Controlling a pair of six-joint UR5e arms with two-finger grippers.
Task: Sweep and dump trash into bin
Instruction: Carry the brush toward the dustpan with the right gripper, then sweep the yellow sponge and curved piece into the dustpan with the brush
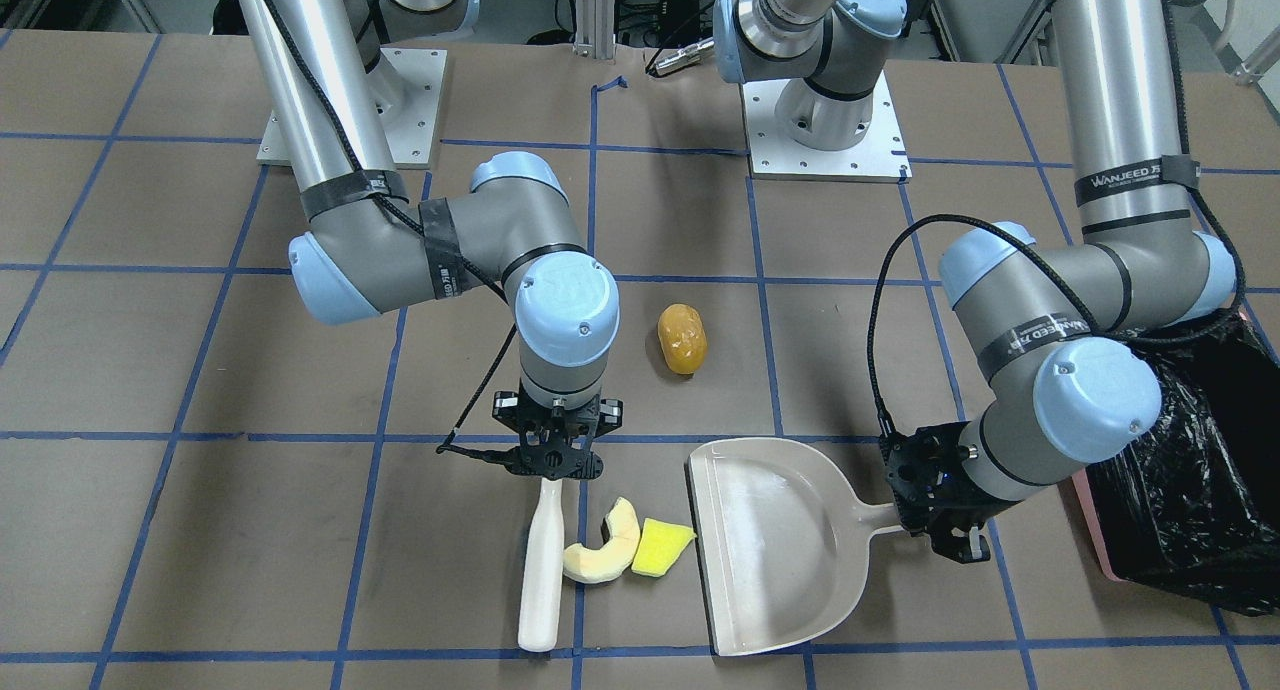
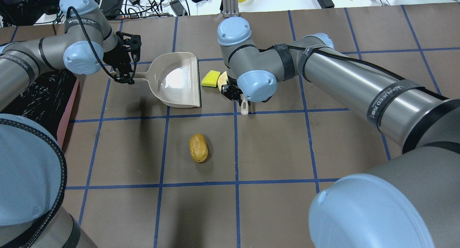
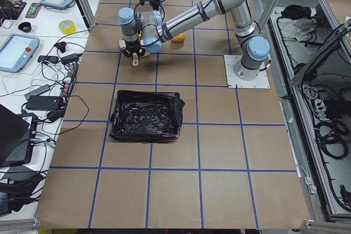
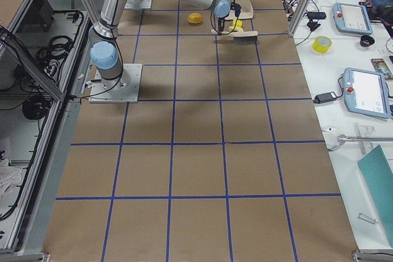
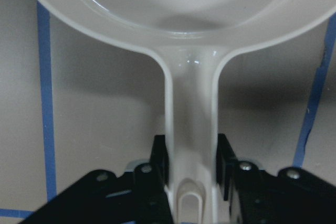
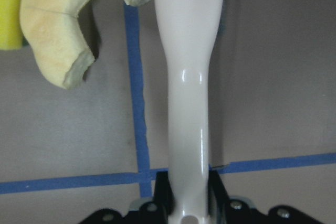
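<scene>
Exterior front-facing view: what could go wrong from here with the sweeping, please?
1. The glossy orange-yellow oval lump lies apart from the beige plastic brush, so this sweep would likely miss it.
2. The yellow-green spongy wedge sits at the lip of the beige dustpan, with the pale cream crescent slice behind it; pushed, they may jam or slip past.

A robotics lab: a tape-gridded table, teach pendants and loose cables alongside.
</scene>
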